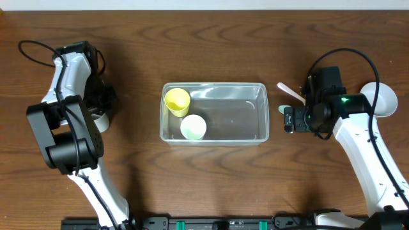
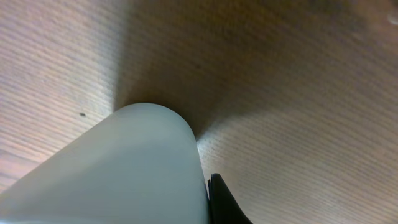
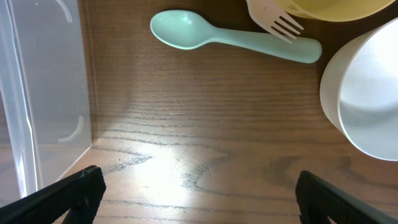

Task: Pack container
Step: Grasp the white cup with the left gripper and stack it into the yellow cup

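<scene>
The clear plastic container [image 1: 261,115] stands mid-table and holds a yellow cup [image 1: 177,101] and a white cup [image 1: 193,127]. Its wall shows at the left of the right wrist view [image 3: 37,93]. My left gripper [image 1: 101,110] is at the far left, down on a pale white cup [image 1: 100,120]. In the left wrist view one black finger [image 2: 224,202] presses against that cup's wall [image 2: 124,174]; the other finger is hidden. My right gripper [image 3: 199,199] is open and empty just right of the container [image 1: 291,119], above bare wood.
A mint spoon [image 3: 230,36] and a white fork [image 3: 277,22] lie beyond my right gripper, by a yellow bowl [image 3: 336,7] and a white bowl [image 3: 367,93]. The white bowl [image 1: 383,99] sits at the table's right edge.
</scene>
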Action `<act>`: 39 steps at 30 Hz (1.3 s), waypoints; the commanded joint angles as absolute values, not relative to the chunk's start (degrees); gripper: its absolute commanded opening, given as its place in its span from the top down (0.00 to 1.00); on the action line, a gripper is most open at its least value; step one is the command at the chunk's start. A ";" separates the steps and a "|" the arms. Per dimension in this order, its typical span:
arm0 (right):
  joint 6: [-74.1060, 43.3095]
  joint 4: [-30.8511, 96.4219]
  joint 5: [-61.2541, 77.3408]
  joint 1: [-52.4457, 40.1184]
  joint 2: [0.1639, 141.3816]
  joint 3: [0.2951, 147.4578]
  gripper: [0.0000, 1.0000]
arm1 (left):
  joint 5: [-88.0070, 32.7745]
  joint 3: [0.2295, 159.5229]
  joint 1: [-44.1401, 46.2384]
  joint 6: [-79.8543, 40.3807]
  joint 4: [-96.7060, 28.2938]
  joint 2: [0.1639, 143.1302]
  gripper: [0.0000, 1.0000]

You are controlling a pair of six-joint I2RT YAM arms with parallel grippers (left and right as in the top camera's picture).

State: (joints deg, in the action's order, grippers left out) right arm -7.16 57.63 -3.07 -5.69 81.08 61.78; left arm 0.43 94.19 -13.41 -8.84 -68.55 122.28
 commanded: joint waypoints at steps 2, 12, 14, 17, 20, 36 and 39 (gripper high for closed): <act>-7.64 57.65 -3.66 -5.19 81.30 62.72 0.01 | 0.56 94.13 -12.99 -8.75 -69.63 119.81 0.94; -7.66 57.21 -3.66 -5.19 81.30 62.72 0.01 | -0.82 94.65 -1.74 -8.60 -72.29 97.30 0.94; -7.66 57.04 -3.64 -5.19 81.30 62.72 0.01 | -0.89 94.63 2.61 -8.62 -70.46 92.18 0.94; -7.66 57.01 -3.64 -5.19 81.30 62.72 0.01 | -0.86 94.63 9.32 -7.90 -66.87 87.20 0.94; -7.66 57.01 -3.64 -5.19 81.30 62.72 0.01 | -0.86 94.63 15.00 -7.73 -64.10 86.04 0.94; -7.66 57.06 -3.64 -5.19 81.30 62.72 0.01 | -0.91 94.59 22.11 -7.77 -60.25 104.51 0.94; -7.66 57.06 -3.64 -5.19 81.30 62.72 0.01 | -0.89 94.59 22.09 -7.75 -60.25 106.63 0.92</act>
